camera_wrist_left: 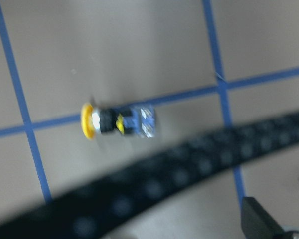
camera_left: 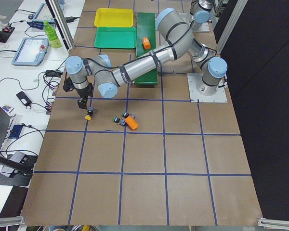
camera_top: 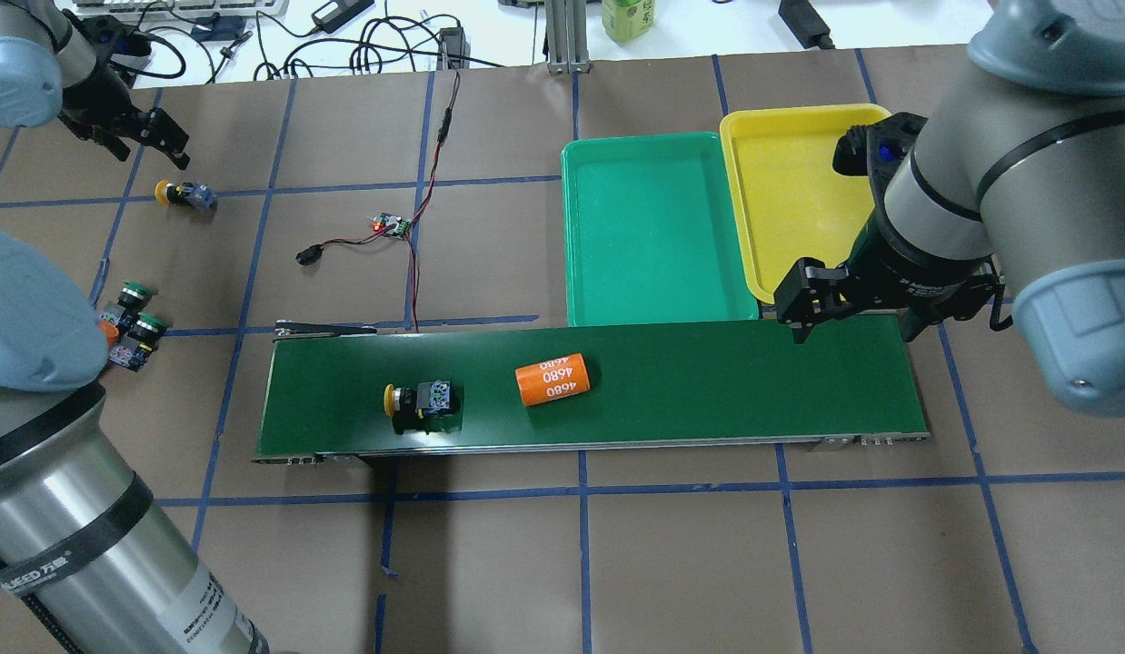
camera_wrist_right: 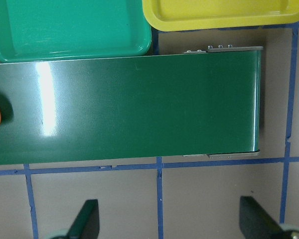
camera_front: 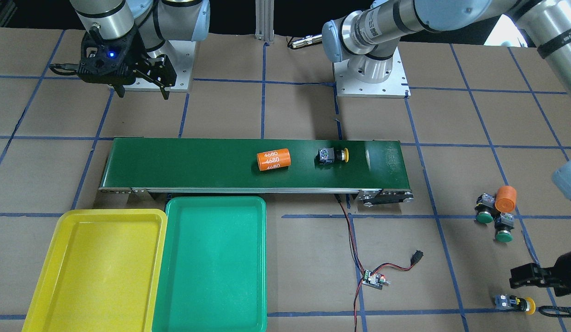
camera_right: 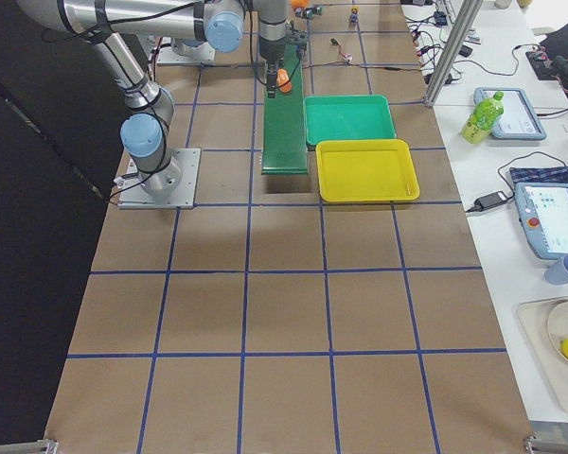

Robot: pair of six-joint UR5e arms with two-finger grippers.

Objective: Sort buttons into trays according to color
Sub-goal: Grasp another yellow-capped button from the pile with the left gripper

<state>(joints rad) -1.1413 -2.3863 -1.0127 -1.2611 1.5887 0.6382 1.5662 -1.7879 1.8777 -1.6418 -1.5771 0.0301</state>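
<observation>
One yellow button (camera_front: pixel 334 155) lies on its side on the conveyor belt (camera_front: pixel 175 161), also in the overhead view (camera_top: pixel 422 401). A second yellow button (camera_top: pixel 185 193) lies on the table; the left wrist view shows it blurred (camera_wrist_left: pixel 118 121). Two green buttons (camera_front: pixel 484 210) (camera_front: pixel 503 229) lie on their sides together on the table. The yellow tray (camera_front: pixel 101 272) and the green tray (camera_front: pixel 211 267) sit side by side next to the belt, both empty. My left gripper (camera_top: pixel 149 150) is open and empty beside the table's yellow button. My right gripper (camera_top: pixel 853 331) is open and empty above the belt's tray end (camera_wrist_right: pixel 139 109).
An orange "4680" cylinder (camera_front: pixel 273 159) lies on the belt near the yellow button. Another orange cylinder (camera_front: pixel 505 198) touches the green buttons. A small circuit board with red and black wires (camera_front: pixel 374 279) lies on the table by the belt. A black cable crosses the left wrist view.
</observation>
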